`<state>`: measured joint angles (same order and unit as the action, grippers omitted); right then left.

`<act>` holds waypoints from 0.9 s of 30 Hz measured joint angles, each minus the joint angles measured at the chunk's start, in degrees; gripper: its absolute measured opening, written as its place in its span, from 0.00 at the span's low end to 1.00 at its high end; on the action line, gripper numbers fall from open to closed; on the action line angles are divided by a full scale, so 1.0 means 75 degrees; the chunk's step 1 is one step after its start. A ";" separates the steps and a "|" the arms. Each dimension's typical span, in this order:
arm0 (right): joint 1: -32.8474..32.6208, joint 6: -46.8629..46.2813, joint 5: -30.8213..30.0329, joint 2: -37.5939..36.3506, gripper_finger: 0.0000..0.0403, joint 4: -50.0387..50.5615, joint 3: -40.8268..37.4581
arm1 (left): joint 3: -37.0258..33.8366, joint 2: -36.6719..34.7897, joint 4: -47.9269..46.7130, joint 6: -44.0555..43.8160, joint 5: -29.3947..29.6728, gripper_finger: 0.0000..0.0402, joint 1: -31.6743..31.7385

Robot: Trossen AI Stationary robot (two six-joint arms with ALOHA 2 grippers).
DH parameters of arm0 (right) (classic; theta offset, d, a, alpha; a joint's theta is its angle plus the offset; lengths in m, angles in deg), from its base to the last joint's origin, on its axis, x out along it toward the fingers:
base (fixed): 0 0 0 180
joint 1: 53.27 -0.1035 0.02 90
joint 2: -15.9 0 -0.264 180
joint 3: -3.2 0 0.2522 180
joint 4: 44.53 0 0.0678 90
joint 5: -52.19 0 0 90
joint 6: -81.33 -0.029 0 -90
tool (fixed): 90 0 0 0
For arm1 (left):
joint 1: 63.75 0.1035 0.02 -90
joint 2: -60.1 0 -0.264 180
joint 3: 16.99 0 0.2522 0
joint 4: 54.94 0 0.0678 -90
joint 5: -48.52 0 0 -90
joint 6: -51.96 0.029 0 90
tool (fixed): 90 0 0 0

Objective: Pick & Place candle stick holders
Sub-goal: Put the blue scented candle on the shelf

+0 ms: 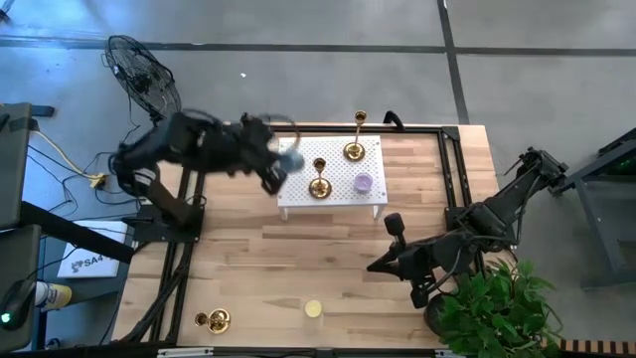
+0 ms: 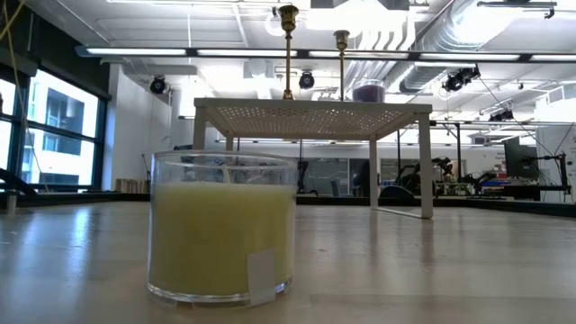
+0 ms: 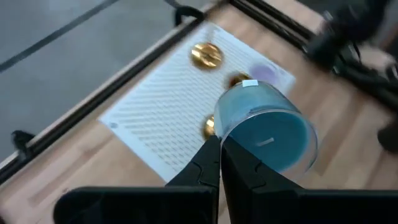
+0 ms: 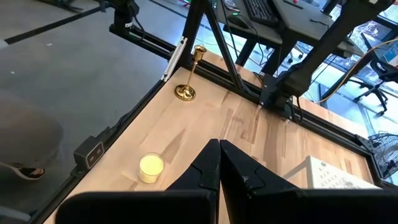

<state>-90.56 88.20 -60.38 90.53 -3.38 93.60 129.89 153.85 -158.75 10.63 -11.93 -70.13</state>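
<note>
Lab: exposed ceiling ducts [image 2: 468, 36], monitors [image 2: 522, 157], concrete floor [image 1: 298, 25]

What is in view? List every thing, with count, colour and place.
holders: three, gold; two on the stand, one on the table left of the yellow candle
stand: one, white, middle of the table's back edge
blue candle: one, tilted in the left gripper over the stand
purple candle: one, on the stand
yellow candle: one, on the table
table: one, wood
plant: one, green, right of the table
fan: one, dark, on the floor
left gripper: shut on the blue candle's rim
right gripper: shut, empty, above the table
</note>
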 joint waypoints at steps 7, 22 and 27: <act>0.0000 -0.0055 -0.0016 0.0000 0.00 -0.0002 0.0000 | 0.0000 -0.0337 -0.0001 0.0080 -0.0353 0.00 0.1759; 0.0001 -0.0058 -0.0175 0.0000 0.00 0.0032 0.0000 | -0.2168 -0.0241 0.0147 0.0537 -0.3326 0.00 0.4968; 0.0000 -0.0061 -0.0175 0.0000 0.00 0.0110 0.0000 | -0.3349 -0.0241 0.1524 0.1082 -0.4312 0.00 0.5310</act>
<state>-90.56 87.74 -61.69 90.53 -2.55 93.60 104.77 152.04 -147.32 18.75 -44.27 -30.31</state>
